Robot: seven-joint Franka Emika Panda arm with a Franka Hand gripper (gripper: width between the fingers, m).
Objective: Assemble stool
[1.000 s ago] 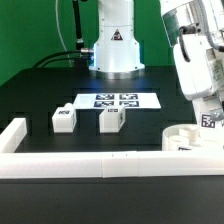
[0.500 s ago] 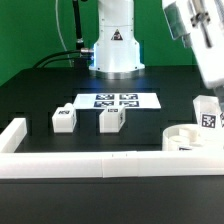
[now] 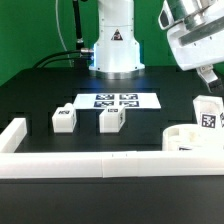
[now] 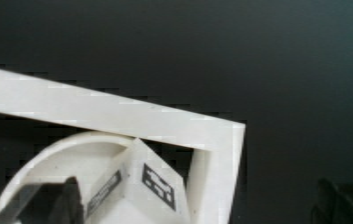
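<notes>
The round white seat (image 3: 186, 140) lies at the exterior view's right, against the border rail. One white tagged leg (image 3: 207, 112) stands upright on it. Two loose legs (image 3: 64, 118) (image 3: 111, 120) rest on the black table near the middle. My gripper (image 3: 204, 72) hangs open and empty above the standing leg, clear of it. In the wrist view the gripper (image 4: 194, 208) has its dark fingers (image 4: 45, 200) wide apart, with the seat (image 4: 66, 165) and the tagged leg (image 4: 155, 185) close below.
The marker board (image 3: 116, 101) lies behind the loose legs. The long white border rail (image 3: 100, 165) runs along the front, with a short arm (image 3: 12, 135) at the left; its corner shows in the wrist view (image 4: 173, 122). The robot base (image 3: 115, 45) stands at the back.
The gripper was down on the standing leg a second ago. It has let go and risen up and away; the leg stays upright on the seat.
</notes>
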